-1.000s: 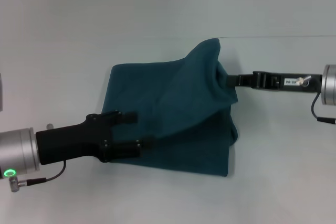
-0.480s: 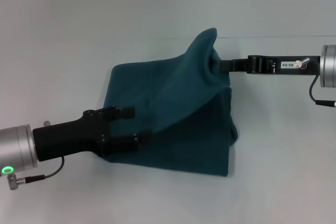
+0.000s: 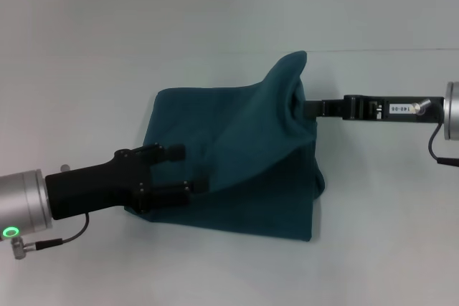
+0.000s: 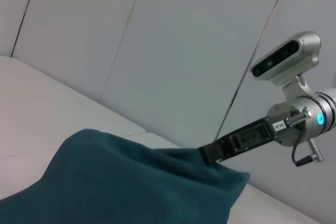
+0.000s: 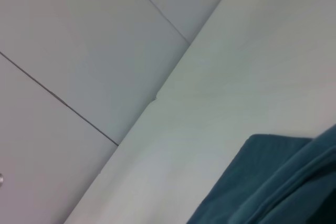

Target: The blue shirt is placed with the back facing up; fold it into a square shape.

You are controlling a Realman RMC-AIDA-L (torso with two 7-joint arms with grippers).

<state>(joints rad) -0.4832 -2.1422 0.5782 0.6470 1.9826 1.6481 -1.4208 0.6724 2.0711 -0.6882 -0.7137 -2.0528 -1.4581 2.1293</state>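
Note:
The blue shirt (image 3: 244,177) lies partly folded on the white table, plain side showing. My right gripper (image 3: 310,109) is shut on the shirt's far right corner and holds it raised in a peak, so a layer slopes down toward my left gripper. My left gripper (image 3: 195,170) rests over the shirt's near left part, its two fingers (image 3: 171,153) standing apart at the low end of the lifted layer. The left wrist view shows the raised shirt (image 4: 131,182) and the right gripper (image 4: 210,153) beyond it. The right wrist view shows only a shirt edge (image 5: 278,182).
The white table (image 3: 86,69) runs all around the shirt, with its far edge against a pale panelled wall (image 4: 157,51). The right arm's wrist camera (image 4: 286,59) shows above that arm.
My right gripper has shifted the raised corner slightly up and then to the right. My left gripper has barely moved. The shirt's flat part has not moved.

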